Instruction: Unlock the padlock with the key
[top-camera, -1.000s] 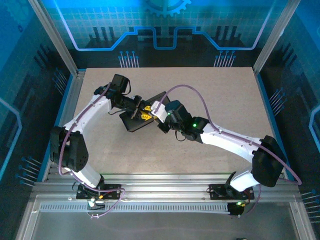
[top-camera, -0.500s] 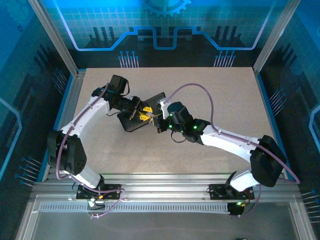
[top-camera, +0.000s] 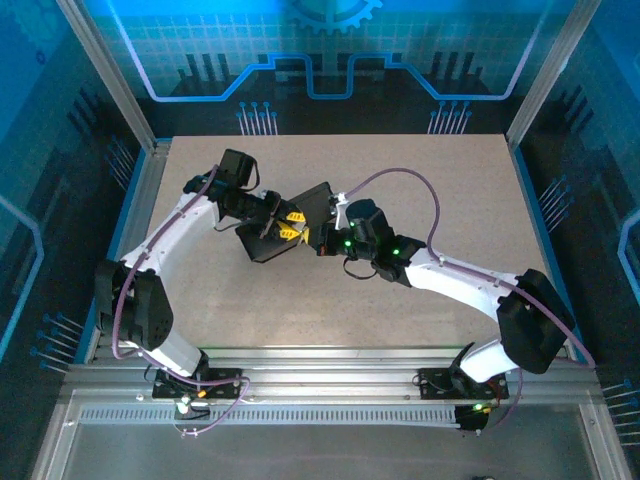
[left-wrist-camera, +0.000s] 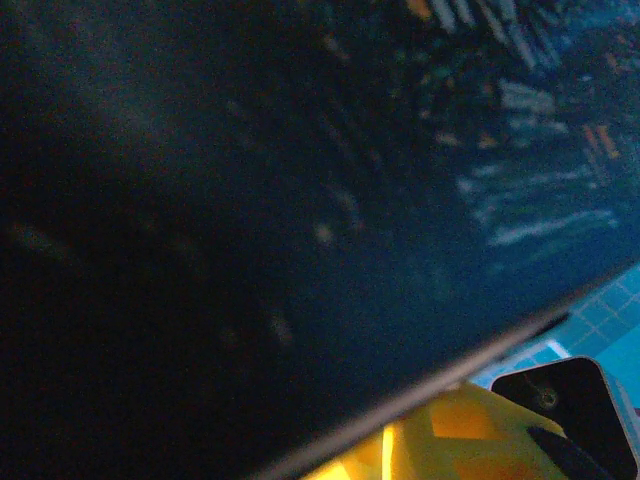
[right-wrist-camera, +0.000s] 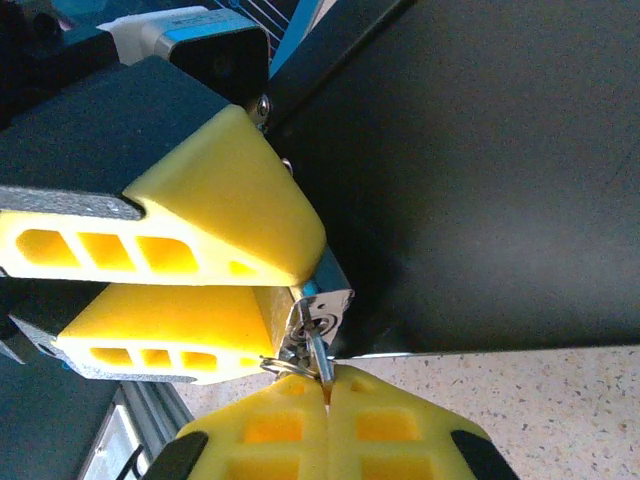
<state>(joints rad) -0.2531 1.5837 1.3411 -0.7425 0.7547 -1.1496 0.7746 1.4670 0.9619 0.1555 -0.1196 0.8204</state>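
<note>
Since the earlier frame, the right arm's wrist has been swung rightward. The padlock (right-wrist-camera: 318, 316) is clamped by the left pincer (right-wrist-camera: 292, 283) beside the dark box (right-wrist-camera: 500, 170). The key (right-wrist-camera: 321, 360), nipped in the pressed-together right pincer (right-wrist-camera: 328, 395), appears seated in the keyhole. Turning is under way, and shackle release is judged still to remain. One padlock, one key and one box are counted.

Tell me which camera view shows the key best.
The right wrist view: the key is pinched in the right gripper, its tip at the padlock held by the left gripper. In the top external view it is too small to tell. The left wrist view looks onto the dark box.
</note>
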